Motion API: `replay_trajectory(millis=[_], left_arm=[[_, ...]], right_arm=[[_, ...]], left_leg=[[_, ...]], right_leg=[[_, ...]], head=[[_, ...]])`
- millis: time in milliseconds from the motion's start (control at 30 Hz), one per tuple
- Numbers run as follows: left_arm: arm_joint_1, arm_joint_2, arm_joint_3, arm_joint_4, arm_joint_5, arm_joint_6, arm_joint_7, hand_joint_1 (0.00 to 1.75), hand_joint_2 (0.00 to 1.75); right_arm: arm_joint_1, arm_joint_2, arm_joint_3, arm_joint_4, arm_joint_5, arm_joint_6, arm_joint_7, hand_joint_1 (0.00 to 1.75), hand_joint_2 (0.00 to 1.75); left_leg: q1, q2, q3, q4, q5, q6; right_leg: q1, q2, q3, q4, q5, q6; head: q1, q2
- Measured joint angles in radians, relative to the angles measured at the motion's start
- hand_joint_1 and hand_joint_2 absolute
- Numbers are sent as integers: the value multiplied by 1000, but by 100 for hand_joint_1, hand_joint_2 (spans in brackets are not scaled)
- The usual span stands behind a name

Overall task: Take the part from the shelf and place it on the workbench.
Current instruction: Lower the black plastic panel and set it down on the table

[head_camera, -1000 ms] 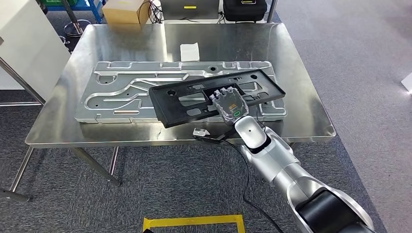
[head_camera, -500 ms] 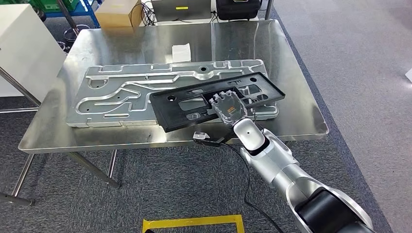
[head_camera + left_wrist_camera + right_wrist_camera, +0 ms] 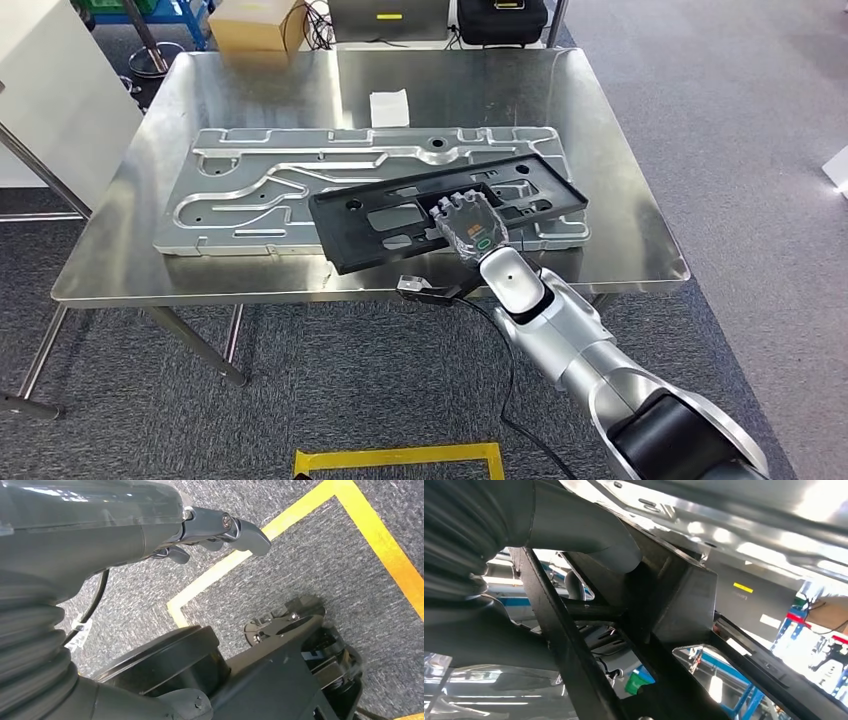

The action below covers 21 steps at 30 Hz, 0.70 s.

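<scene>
The part is a flat black frame panel (image 3: 350, 215) with several cut-outs. It lies slantwise over a large silver stamped plate (image 3: 260, 185) on the steel workbench (image 3: 620, 210). My right hand (image 3: 468, 222) grips the panel's near edge, fingers over the top. In the right wrist view the grey thumb (image 3: 589, 535) presses under the black frame (image 3: 674, 610). Whether the panel rests on the plate or hovers just above it I cannot tell. My left hand (image 3: 220, 530) hangs over the carpet, fingers curled loosely, holding nothing.
A small white paper (image 3: 390, 106) lies at the back of the workbench. A cardboard box (image 3: 255, 22) and dark cases stand behind it. My right wrist's camera, with its cable (image 3: 418, 290), shows by the front edge. Yellow floor tape (image 3: 400, 458) marks the carpet below.
The camera has swayed a little, so the whole scene shifted. My right hand still holds the black panel, which sits slightly lower and nearer the silver plate.
</scene>
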Motion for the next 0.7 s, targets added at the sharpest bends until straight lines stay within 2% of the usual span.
replay_trajectory(millis=[33, 67, 133, 167, 233, 333, 367, 433, 500, 533, 567, 633, 667, 700], left_arm=[[0, 0, 0, 0, 1, -1, -3, 0, 175], [1, 0, 1, 0, 3, -1, -5, 0, 175], [1, 0, 2, 0, 7, -1, -10, 0, 175], [0, 0, 2, 0, 8, -1, -11, 0, 175], [-1, 1, 4, 0, 9, -1, -13, 0, 175], [-1, 2, 6, 0, 10, -1, -14, 0, 175], [-1, 3, 7, 0, 10, -1, -14, 0, 175], [0, 4, 8, 0, 10, -1, -14, 0, 175], [1, 5, 11, 0, 13, -1, -14, 0, 175], [1, 5, 12, 0, 14, -1, -15, 0, 175], [1, 5, 14, 0, 16, -1, -15, 0, 175], [3, 6, 17, 0, 16, 0, -13, 0, 175], [5, 7, 19, 0, 16, 0, -12, 0, 175], [7, 9, 21, 0, 17, 0, -11, 0, 175]], right_arm=[[1, 0, 2, 1, 0, 2, -1, 175, 175], [1, -1, 3, 2, 0, 4, -1, 175, 175], [-1, -1, 4, 3, 0, 7, -2, 175, 175], [-2, -1, 5, 3, 0, 8, -2, 175, 175], [-5, 0, 7, 3, 0, 10, -2, 175, 175], [-5, 1, 11, 4, 0, 14, -2, 175, 175], [-6, 1, 13, 4, 0, 14, -1, 175, 175], [-8, 4, 20, 6, 0, 14, 4, 175, 175], [-10, 3, 39, 8, 0, 14, 28, 175, 175], [-12, 0, 52, 9, 0, 14, 42, 175, 175], [-16, -4, 64, 7, 0, 16, 54, 175, 175], [-27, -13, 75, -7, 0, 24, 58, 175, 175], [-36, -18, 75, -18, 0, 31, 55, 175, 175], [-47, -23, 74, -30, 0, 39, 50, 175, 175]], left_leg=[[0, 0, 0, 2, -2, 0], [0, -1, 0, 4, -4, -1], [-1, -2, 2, 9, -11, -7], [-2, -2, 2, 13, -15, -11], [-6, -2, 2, 15, -19, -21], [-6, -1, 3, 19, -29, -37], [-5, -1, -5, 41, -42, -42], [-3, -1, -55, 146, -90, -51], [-1, -1, -127, 273, -129, -56], [-1, -1, -147, 298, -124, -56], [-1, -1, -146, 283, -98, -54], [-2, -1, -98, 159, -15, -44], [-5, -1, -70, 97, 15, -36], [-8, -1, -47, 50, 27, -29]], right_leg=[[0, 0, -7, 9, 10, 0], [0, 0, 6, -21, 36, 0], [0, -2, 68, -149, 101, -6], [3, -2, 97, -208, 118, -11], [7, -3, 123, -262, 121, -22], [6, -1, 131, -269, 117, -41], [4, -1, 136, -271, 116, -47], [2, -2, 146, -274, 110, -57], [4, -2, 155, -273, 101, -61], [5, -2, 161, -273, 96, -62], [6, -1, 169, -273, 90, -61], [8, 1, 189, -273, 76, -58], [9, 3, 196, -273, 70, -55], [10, 4, 200, -274, 65, -50]], head=[[0, 0], [0, 0], [0, 0], [0, 0], [-1, 0], [-1, 0], [-4, 0], [-8, 0], [-9, 0], [-9, 0], [-9, 0], [-9, 0], [-9, 0], [-9, 0]])
